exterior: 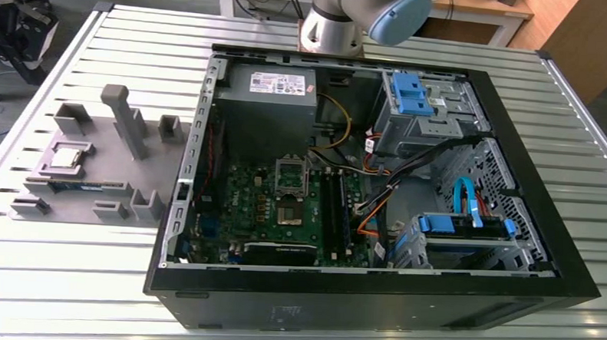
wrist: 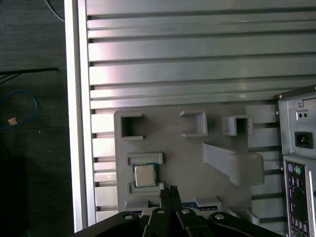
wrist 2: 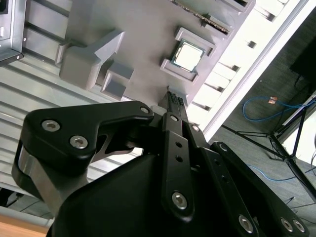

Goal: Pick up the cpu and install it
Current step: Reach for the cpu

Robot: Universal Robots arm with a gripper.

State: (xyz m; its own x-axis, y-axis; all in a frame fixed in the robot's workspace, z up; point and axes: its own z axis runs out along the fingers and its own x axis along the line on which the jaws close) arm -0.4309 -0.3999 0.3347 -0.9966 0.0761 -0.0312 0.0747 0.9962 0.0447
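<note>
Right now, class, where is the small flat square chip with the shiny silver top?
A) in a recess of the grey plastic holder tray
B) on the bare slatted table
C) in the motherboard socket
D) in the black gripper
A: the silver-topped square cpu sits in a recess of the grey plastic holder tray, apart from the black gripper.

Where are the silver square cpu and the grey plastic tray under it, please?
Silver square cpu (wrist: 145, 175): first wrist view, metal top.
Grey plastic tray (wrist: 173, 148): first wrist view, bare middle.
</note>
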